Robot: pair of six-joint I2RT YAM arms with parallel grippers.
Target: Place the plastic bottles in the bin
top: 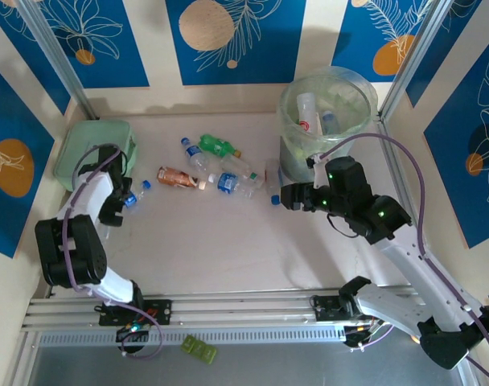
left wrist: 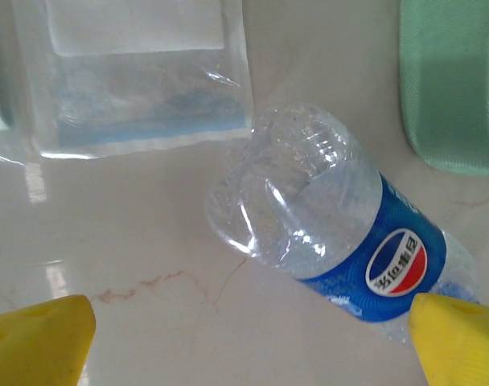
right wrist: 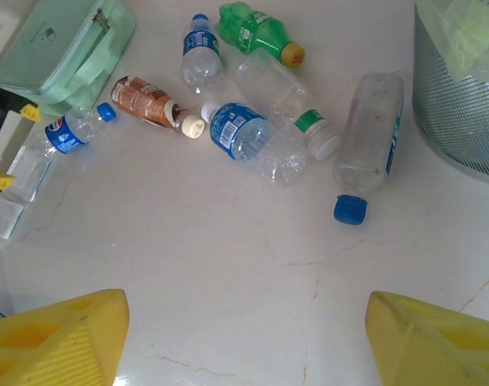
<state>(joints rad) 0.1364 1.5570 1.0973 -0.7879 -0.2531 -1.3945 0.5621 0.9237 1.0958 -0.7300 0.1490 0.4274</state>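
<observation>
The blue-labelled bottle (left wrist: pixel 325 233) lay on the desk (left wrist: pixel 132 265) between the left fingers (left wrist: pixel 43 338), which were spread and empty; its long axis slanted toward one finger; the right fingers (right wrist: pixel 59 338), also spread, hung nearer the bin (top: pixel 371 96).

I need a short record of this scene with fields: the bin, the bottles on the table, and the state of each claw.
bin: far right of the table, lined with a bag, at least two bottles inside
loose bottles: seven, lying on the table left of the bin
pale-green box: far left
left claw: open, low over the table
Pepsi bottle: on its side just ahead of the left claw, not gripped
right claw: open, empty, over bare table
</observation>
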